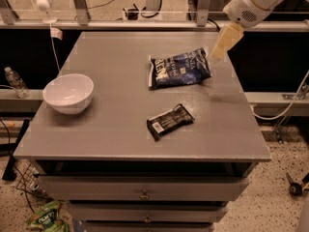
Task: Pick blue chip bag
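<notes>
The blue chip bag (180,68) lies flat on the grey table (116,124), right of centre toward the back, glossy dark blue with white lettering and pale sealed ends. My gripper (223,43) hangs from the white arm coming in at the top right. It is in the air just beyond the bag's right end, above the table's back right part, and holds nothing.
A white bowl (68,93) stands near the table's left edge. A flat black wrapper (169,121) with a white label lies in front of the bag. A green bag (44,218) lies on the floor at the lower left. A plastic bottle (15,82) stands at the far left.
</notes>
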